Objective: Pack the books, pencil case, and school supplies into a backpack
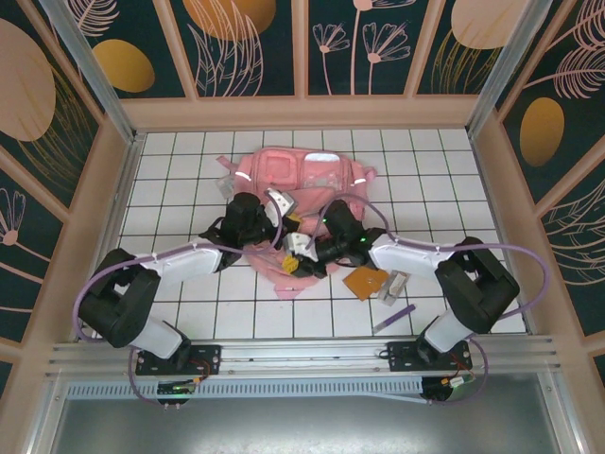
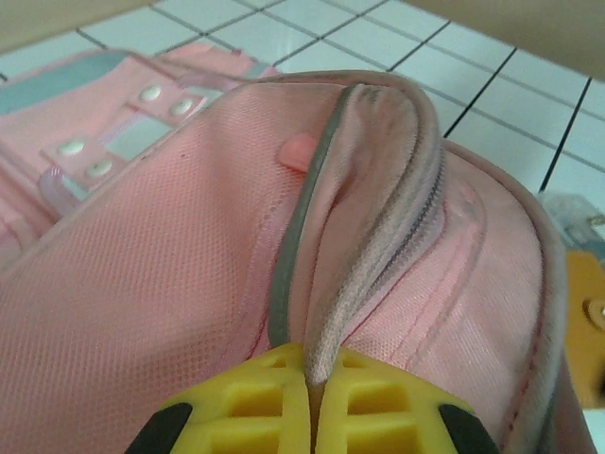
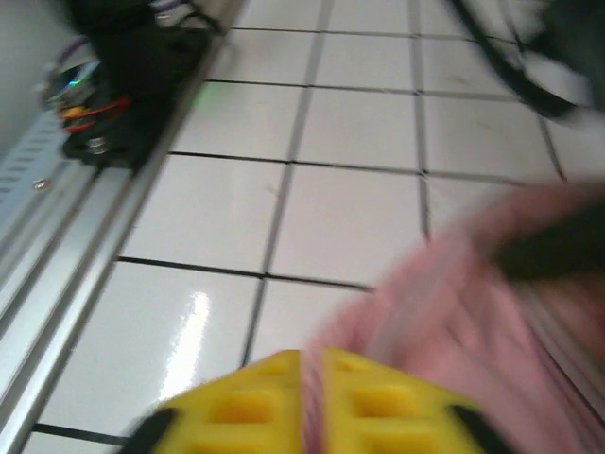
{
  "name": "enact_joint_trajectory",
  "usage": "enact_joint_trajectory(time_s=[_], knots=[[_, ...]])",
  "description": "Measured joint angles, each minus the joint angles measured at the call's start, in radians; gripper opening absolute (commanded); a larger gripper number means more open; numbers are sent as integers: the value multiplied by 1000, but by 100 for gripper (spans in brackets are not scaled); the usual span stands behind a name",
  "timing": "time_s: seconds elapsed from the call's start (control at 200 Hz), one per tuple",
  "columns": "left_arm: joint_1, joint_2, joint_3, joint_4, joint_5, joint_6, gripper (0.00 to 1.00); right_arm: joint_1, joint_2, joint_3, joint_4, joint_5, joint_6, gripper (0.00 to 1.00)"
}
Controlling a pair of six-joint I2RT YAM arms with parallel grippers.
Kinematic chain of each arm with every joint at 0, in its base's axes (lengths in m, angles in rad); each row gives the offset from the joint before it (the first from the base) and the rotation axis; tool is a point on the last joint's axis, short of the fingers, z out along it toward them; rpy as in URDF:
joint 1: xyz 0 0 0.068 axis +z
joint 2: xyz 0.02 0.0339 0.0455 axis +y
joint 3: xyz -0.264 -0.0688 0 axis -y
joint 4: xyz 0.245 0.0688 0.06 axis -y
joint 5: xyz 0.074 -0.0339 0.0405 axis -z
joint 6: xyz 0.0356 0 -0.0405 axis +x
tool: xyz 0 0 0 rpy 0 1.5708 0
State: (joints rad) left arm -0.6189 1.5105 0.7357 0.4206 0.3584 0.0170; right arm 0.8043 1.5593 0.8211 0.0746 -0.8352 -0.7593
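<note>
Pink backpack: lying flat toward the far middle of the white tiled bench, its pockets and silver strips facing up; a loose flap of its fabric is trailing toward the near side, between the two arms.
Left hand: hanging over the backpack's opening, with its yellow fingers pressing together on a raised fold of the grey-edged zipper rim and pinching it.
Right hand: reaching over the trailing flap, its yellow fingers lying almost together and pinching a thin strip of the pink fabric; this view is blurring.
Orange booklet: lying flat on the bench just right of the flap.
Whitish item: lying just beside the booklet's right edge; whether the two are touching cannot be told.
Purple pen: lying on the bench nearer the front rail, apart from the booklet.
</note>
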Motion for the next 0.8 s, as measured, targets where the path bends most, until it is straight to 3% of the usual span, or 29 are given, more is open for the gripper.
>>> enact_joint_trajectory(time_s=[0.22,0.305,0.445,0.485,0.575,0.626,0.721,0.796], knots=[[0,-3,8,12,0,35,0,-20,-171,-110,-54,55,-141,32],[2,-10,8,-2,7,60,0,-73,-307,-174,-44,98,-176,40],[13,-18,10,-30,39,108,0,-187,-484,-272,105,166,-158,42],[16,-18,11,-38,51,123,0,-217,-509,-295,180,189,-125,51],[25,-18,12,-55,87,159,0,-263,-520,-324,348,267,-10,58],[31,-18,14,-63,108,172,0,-283,-505,-309,380,299,23,74],[40,-18,21,-83,145,185,0,-323,-419,-160,237,292,-9,58],[48,-18,34,-105,175,195,0,-341,-313,10,87,278,-77,60]])
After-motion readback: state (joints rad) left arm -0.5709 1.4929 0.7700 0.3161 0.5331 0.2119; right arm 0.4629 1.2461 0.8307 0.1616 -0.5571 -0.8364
